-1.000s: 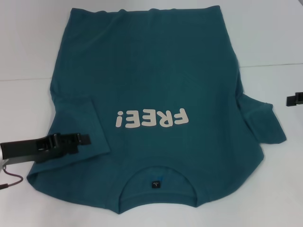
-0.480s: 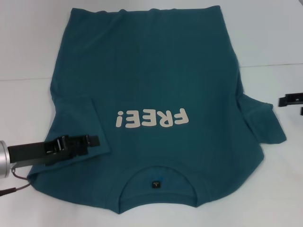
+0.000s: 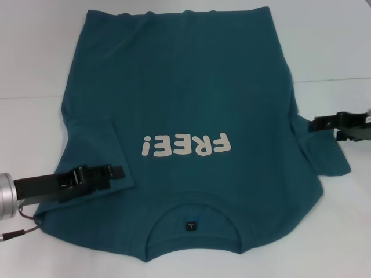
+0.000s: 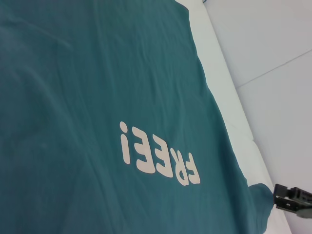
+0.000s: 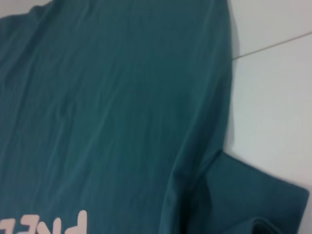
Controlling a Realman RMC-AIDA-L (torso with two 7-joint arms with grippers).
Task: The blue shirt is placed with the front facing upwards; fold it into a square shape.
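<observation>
The blue shirt [image 3: 191,92] lies flat and front up, its cream "FREE!" lettering [image 3: 186,145] upside down to me and its collar [image 3: 191,223] at the near edge. My left gripper [image 3: 116,172] reaches in from the left, low over the left sleeve [image 3: 98,145], which lies against the body. My right gripper [image 3: 326,130] comes in from the right with its fingers apart, level with the right sleeve [image 3: 324,153] and over its outer edge. The left wrist view shows the shirt [image 4: 97,97] and, far off, the right gripper [image 4: 292,201]. Cloth, the right sleeve [image 5: 253,195], part of the lettering and the white table appear in the right wrist view.
The white table [image 3: 35,69] surrounds the shirt, with a seam line [image 3: 330,79] running across it at the far right. A thin cable [image 3: 17,229] hangs under my left arm near the front left.
My right gripper has come in from the right edge to the right sleeve. The left gripper has slid a little farther right over the left sleeve. The shirt lies unchanged.
</observation>
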